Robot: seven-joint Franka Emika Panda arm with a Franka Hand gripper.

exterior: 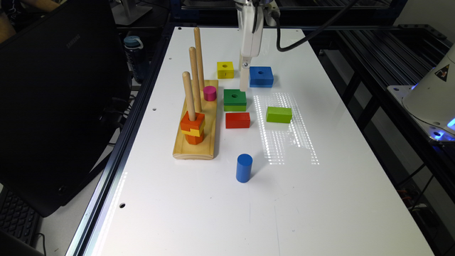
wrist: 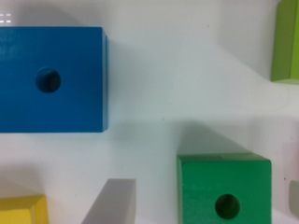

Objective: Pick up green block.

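The green block [exterior: 235, 100], square with a round centre hole, dark green on top and lime green below, rests on the white table [exterior: 220, 206]. In the wrist view the green block [wrist: 223, 189] lies between two widely spaced grey fingers [wrist: 112, 203]. My gripper [exterior: 244, 85] hangs just past the block's far corner on the exterior view's right, low over the table. The gripper [wrist: 203, 205] is open and holds nothing.
A blue holed block [exterior: 261, 76] and a yellow holed block [exterior: 225, 69] sit behind the green one. A red block [exterior: 237, 120] and a solid lime-green block [exterior: 279, 114] lie nearer. A wooden peg stand [exterior: 195, 121], pink cylinder [exterior: 209, 93] and blue cylinder [exterior: 244, 168] also stand here.
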